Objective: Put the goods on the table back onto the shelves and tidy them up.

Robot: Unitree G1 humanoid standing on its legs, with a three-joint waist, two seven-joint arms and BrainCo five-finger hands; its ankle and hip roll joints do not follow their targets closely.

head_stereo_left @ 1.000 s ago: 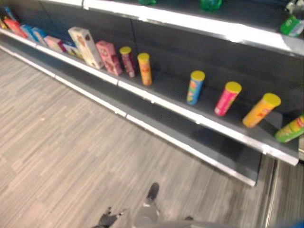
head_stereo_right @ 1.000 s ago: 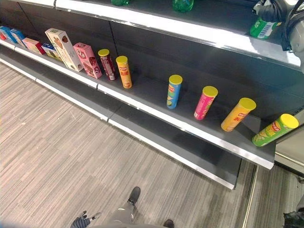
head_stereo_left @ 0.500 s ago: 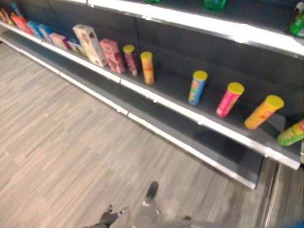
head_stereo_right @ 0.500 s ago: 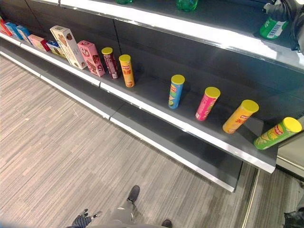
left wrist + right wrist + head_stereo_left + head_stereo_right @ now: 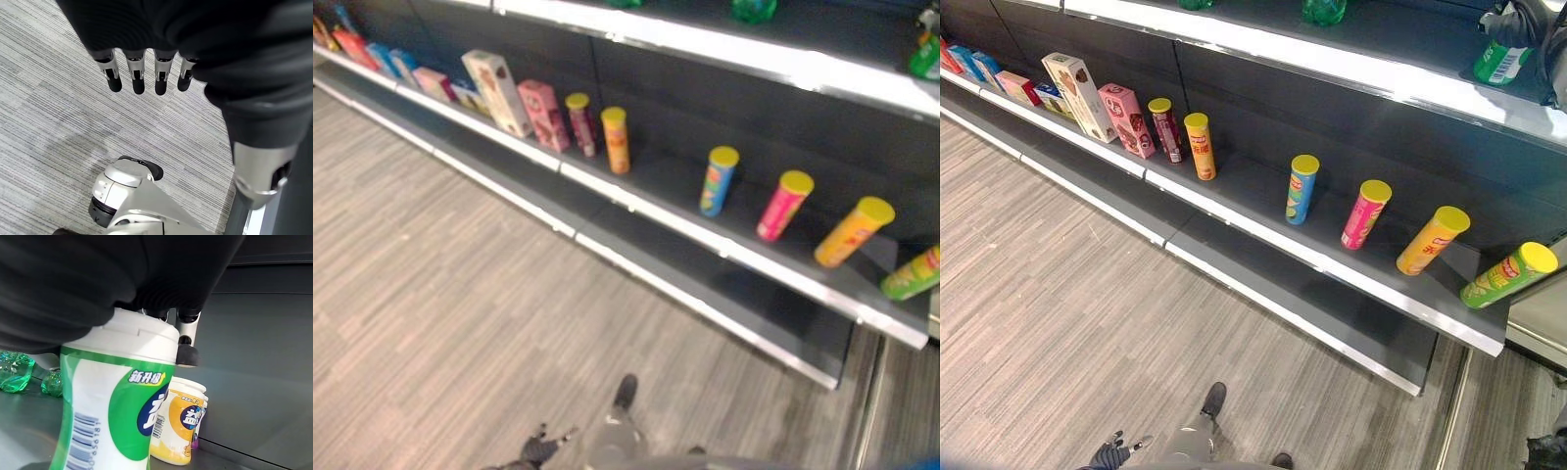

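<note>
Two hands: right hand is up at the top shelf, fingers curled round a green gum bottle; left hand hangs low over the floor, fingers straight and apart, holding nothing.
Green bottle: upright, white cap against the palm, its base low over the top shelf's surface; I cannot tell whether it touches.
Neighbours: a yellow gum bottle stands just behind it, green bottles farther along.
Middle shelf: boxes crowd the left stretch near the front edge; six yellow-lidded chip cans, the left two close together, the other four well apart with open gaps between.
Bottom shelf: bare along its length.
</note>
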